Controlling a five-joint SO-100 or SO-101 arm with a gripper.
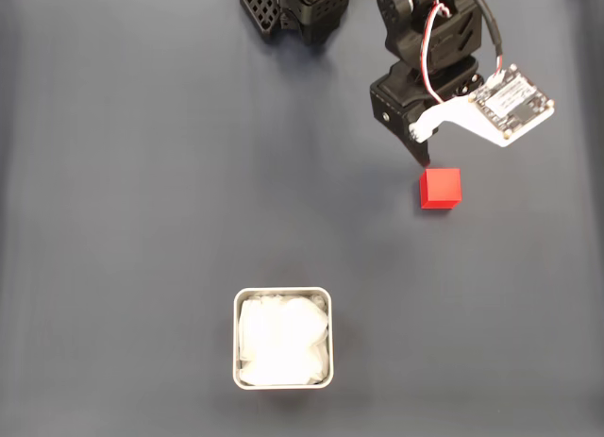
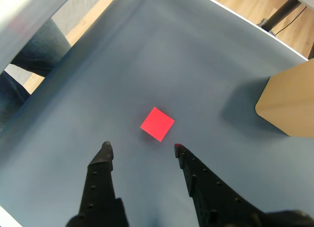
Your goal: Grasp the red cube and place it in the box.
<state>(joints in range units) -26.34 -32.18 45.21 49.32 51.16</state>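
Small red cube [image 1: 441,188] in the right half of the fixed view, a little above the middle height, resting on the dark grey table cover [image 1: 142,173]. Bright, plain, matte faces, sharp edges; top face lighter than the narrow side face seen under it. In the wrist view, same cube [image 2: 157,124] near the centre of the frame, turned like a diamond, flat and evenly red.

Box [image 1: 282,338] in the lower middle of the fixed view, well apart from the cube. Square with rounded corners, pale grey metal rim, crumpled white soft lining inside.

Gripper [image 2: 141,148] at the bottom of the wrist view: two black fingers [image 2: 100,173] spread apart, holding nothing, tips just below the cube and not touching it. In the fixed view, black arm [image 1: 425,50] at the upper right, one dark finger tip just above the cube's upper left corner.

Second finger hard to make out in the fixed view, covered by the arm body and a white bracket with a small circuit board [image 1: 510,102]. Arm base cut off by the top edge. Upper left corner of the wrist view blurred; the tan outside of the box cut off at the right edge.
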